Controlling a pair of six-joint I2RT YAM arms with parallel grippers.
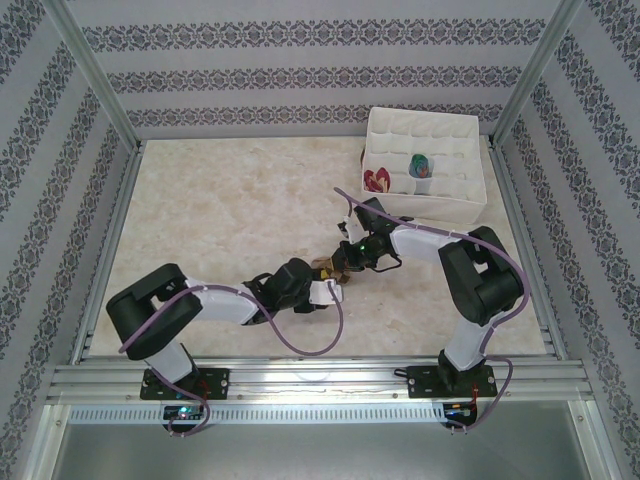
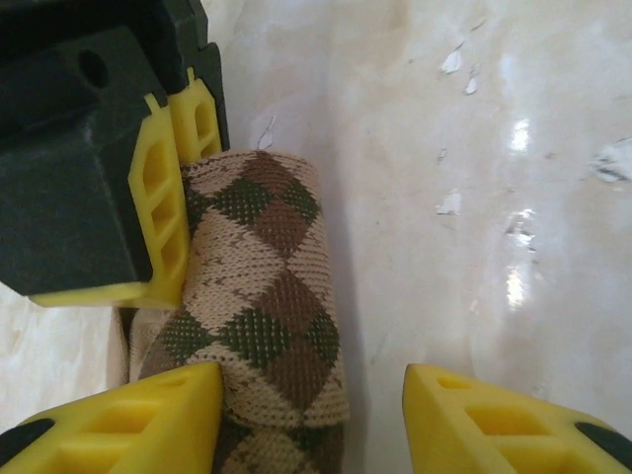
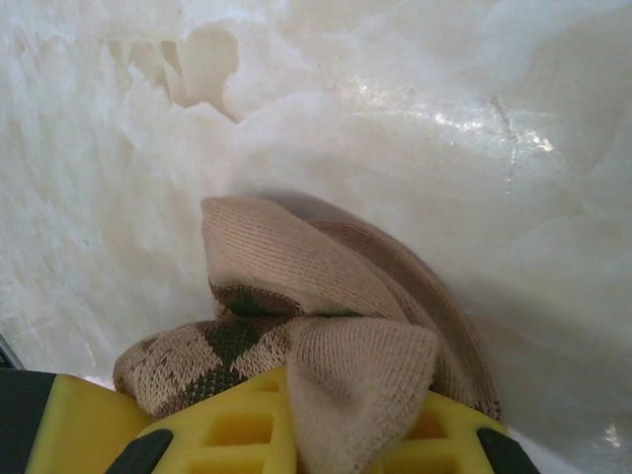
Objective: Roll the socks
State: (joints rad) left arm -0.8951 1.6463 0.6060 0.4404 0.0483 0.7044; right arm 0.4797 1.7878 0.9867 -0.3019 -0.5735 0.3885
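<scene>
Left jaws stand wide open low over the argyle sock [image 2: 267, 286], the two yellow fingers [image 2: 128, 430] spread well apart and gripping nothing. The sock's rolled length of brown, tan and dark green diamonds lies between them, close against one finger and well clear of the other. Right jaws are drawn together on the sock's plain tan cuff end, which bunches up between their yellow fingers [image 3: 227, 434] in the right wrist view, with a looser tan fold lying on the table [image 1: 220, 200] just beyond. Seen from the left wrist, the black body and yellow fingers of the right jaws sit against one side of the roll, touching it. From above, the left arm [image 1: 190, 300] and right arm [image 1: 470, 270] reach inward from the near edge and meet over the sock near the middle of the pale marbled table, a little toward the near edge, the sock showing as a small brown patch between them. A white box [image 1: 440, 208] of square compartments stands at the far right corner, apart from the jaws. A peach roll [image 1: 378, 180] with dark red sits in one of its compartments, and a striped roll [image 1: 422, 165] in blue and teal sits in the one beside it.
</scene>
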